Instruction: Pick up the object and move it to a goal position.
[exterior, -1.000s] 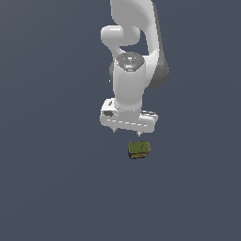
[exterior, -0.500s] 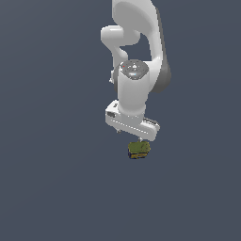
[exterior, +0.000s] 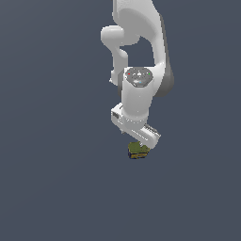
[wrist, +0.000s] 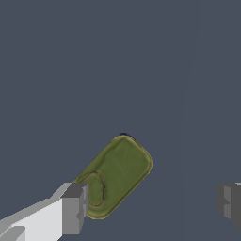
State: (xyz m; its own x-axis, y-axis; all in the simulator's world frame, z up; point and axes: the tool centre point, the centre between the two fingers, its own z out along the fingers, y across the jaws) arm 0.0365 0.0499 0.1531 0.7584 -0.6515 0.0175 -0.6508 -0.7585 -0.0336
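The object (exterior: 138, 151) is a small squat can with an olive-green top and dark sides, resting on the dark grey floor. In the exterior view the white hand sits right above it and hides only its upper right corner; the gripper's fingertips (exterior: 140, 146) are mostly hidden there. In the wrist view the object (wrist: 115, 175) shows its rounded olive top with an oval pull tab. The gripper (wrist: 150, 204) stands open, its two grey fingers (wrist: 74, 208) wide apart. The can lies close by one finger, turned at an angle to the gap, and nothing is held.
The white arm (exterior: 139, 61) rises from the hand toward the top of the exterior view. All around lies the flat dark grey floor (exterior: 56, 179), with no other objects in sight.
The hand has come down over the can and turned at the wrist, tilting toward the exterior view's right. The can has stayed where it was.
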